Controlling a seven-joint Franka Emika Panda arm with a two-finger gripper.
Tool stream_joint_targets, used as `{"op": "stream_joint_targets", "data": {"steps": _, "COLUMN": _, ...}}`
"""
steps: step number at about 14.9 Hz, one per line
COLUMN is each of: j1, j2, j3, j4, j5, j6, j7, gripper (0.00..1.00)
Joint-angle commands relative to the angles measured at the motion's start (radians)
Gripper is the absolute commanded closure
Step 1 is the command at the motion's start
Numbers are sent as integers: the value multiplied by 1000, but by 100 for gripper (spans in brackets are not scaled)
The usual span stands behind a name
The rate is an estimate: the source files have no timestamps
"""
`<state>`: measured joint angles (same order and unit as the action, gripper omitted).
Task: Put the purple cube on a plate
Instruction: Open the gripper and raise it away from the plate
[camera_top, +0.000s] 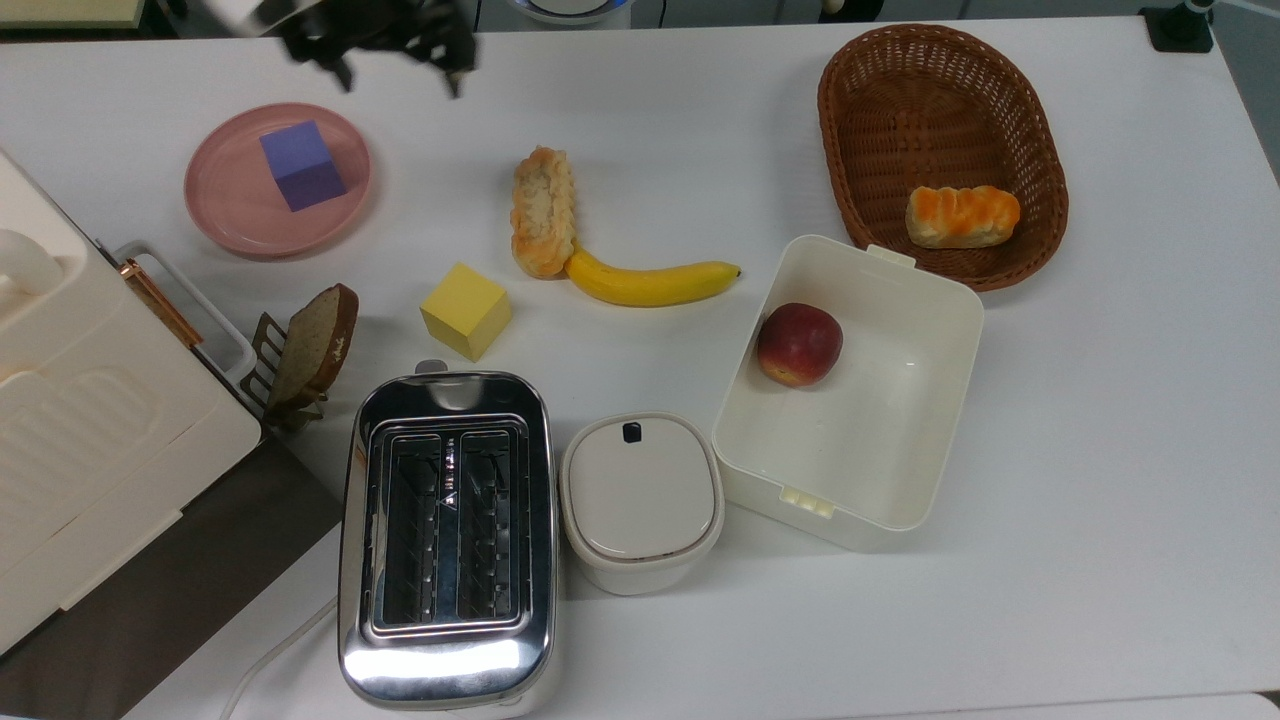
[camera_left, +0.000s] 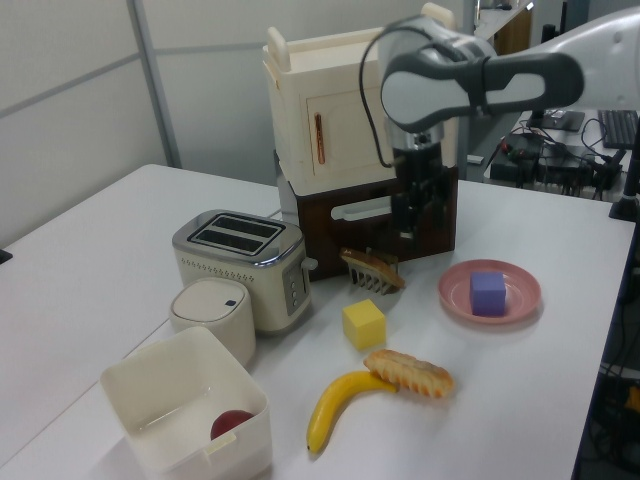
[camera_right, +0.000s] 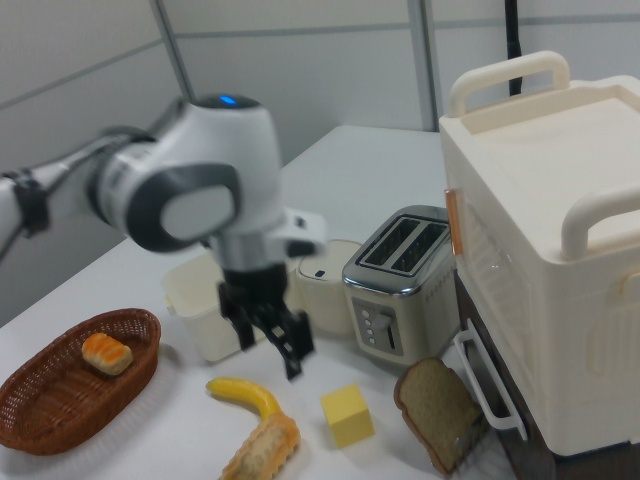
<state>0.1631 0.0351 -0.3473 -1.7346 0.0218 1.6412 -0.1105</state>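
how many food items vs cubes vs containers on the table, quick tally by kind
Food: 5: bread roll, pastry, banana, apple, bread slice
Cubes: 2: purple cube, yellow cube
Containers: 4: plate, basket, open box, lidded pot
Total: 11

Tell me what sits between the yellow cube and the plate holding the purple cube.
Nothing: in the top view, bare white tabletop runs from the yellow cube to the plate holding the purple cube.

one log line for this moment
cube: purple cube resting on plate | gripper: open, empty, away from plate | task: placement looks done
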Motion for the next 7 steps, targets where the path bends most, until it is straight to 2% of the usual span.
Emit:
{"op": "stream_joint_targets", "data": {"steps": 1, "j1": -82, "j2": -35, "j3": 216, "j4": 24, "j5": -43, "j6": -18, "j7": 152, "gripper": 0}}
{"op": "stream_joint_targets", "data": {"steps": 2, "j1": -100, "j2": -35, "j3": 262, "j4": 26, "j5": -46, "j6": -18, "j7": 158, "gripper": 0}}
{"op": "stream_joint_targets", "data": {"steps": 4, "j1": -108, "j2": -35, "j3": 307, "j4": 26, "j5": -43, "j6": -20, "j7": 158, "gripper": 0}}
{"op": "stream_joint_targets", "data": {"steps": 7, "j1": -119, "j2": -27, "j3": 309, "j4": 26, "j5": -37, "j6": -20, "j7": 161, "gripper": 0}}
